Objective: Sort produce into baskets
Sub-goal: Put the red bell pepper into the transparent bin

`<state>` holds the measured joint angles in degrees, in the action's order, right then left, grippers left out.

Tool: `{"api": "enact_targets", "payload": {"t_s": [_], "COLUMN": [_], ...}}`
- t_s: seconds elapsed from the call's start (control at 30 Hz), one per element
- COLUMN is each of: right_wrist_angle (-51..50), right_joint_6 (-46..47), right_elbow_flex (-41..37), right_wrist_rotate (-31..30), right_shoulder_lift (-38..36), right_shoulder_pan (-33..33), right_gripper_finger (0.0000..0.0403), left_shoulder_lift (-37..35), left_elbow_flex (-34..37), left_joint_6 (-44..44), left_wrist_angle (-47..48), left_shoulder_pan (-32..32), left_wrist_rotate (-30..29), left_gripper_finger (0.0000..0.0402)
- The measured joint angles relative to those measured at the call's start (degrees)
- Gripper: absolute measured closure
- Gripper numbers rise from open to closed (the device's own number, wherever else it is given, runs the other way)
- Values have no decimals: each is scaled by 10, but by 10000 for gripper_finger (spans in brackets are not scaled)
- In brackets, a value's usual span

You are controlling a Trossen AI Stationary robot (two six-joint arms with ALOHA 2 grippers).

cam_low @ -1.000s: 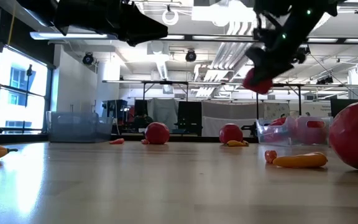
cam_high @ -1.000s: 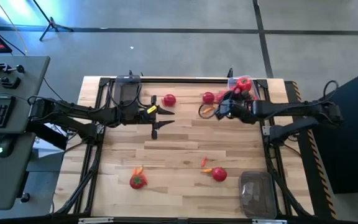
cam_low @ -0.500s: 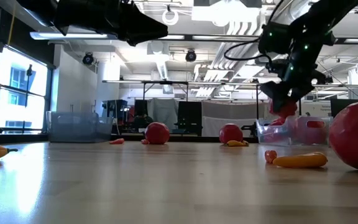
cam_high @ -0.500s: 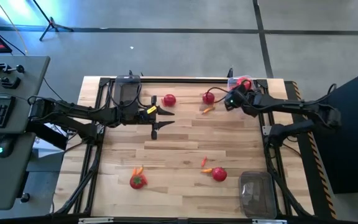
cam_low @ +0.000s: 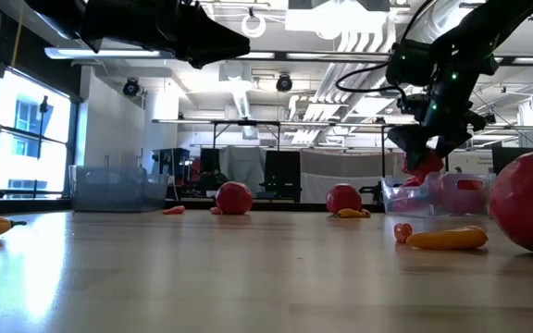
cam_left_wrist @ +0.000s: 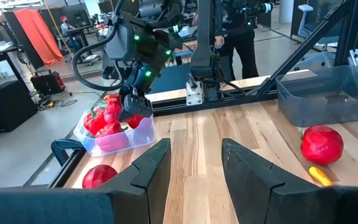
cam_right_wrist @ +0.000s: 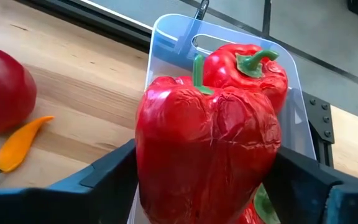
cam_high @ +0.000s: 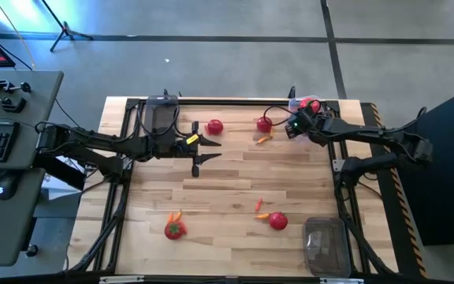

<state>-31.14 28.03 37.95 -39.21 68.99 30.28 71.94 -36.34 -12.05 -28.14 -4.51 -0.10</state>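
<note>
The table is pale wood planks in a black frame, standing on grey concrete floor. At its near right corner lies 1 clear, round-cornered plastic basket, nothing in it. Just beyond it rests a glossy round tomato with an orange and a red chili pepper beside it. Toward the near left lies a second tomato with a green top, touching another chili pepper.

Mid-table, the left gripper hangs above bare boards, its 2 dark fingers spread with nothing between them.

Farther back lie 2 more smooth red tomatoes, apart from each other, and a small orange chili pepper near the right one. A second grey-clear basket stands at the far left edge.

At the far right edge, the right gripper hovers over the third basket, pinching a wrinkled, shiny red pepper between its fingers. Under it in that basket lies another pepper with a curled green stem, among more red pieces. Beyond the table, the low view shows a workshop with ceiling pipes.
</note>
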Motion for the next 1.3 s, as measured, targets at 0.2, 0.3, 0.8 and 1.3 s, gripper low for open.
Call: {"api": "enact_targets", "payload": {"t_s": [0.2, 0.3, 0.8, 1.3], "right_wrist_angle": [-3, -5, -56, -139], "right_joint_6": [-11, -15, 31, 12], "right_elbow_flex": [0, 0, 31, 84], "right_wrist_rotate": [-2, 3, 33, -4], "right_shoulder_lift": [0, 0, 4, 7], "right_shoulder_pan": [0, 0, -3, -45], "right_gripper_finger": [100, 99, 71, 202], "left_shoulder_lift": [0, 0, 0, 0], "left_elbow_flex": [0, 0, 0, 0], "left_joint_6": [0, 0, 15, 10], "left_wrist_angle": [0, 0, 1, 13], "left_shoulder_pan": [0, 0, 1, 1], "left_wrist_rotate": [0, 0, 14, 14], "left_gripper_finger": [273, 273, 273, 273]}}
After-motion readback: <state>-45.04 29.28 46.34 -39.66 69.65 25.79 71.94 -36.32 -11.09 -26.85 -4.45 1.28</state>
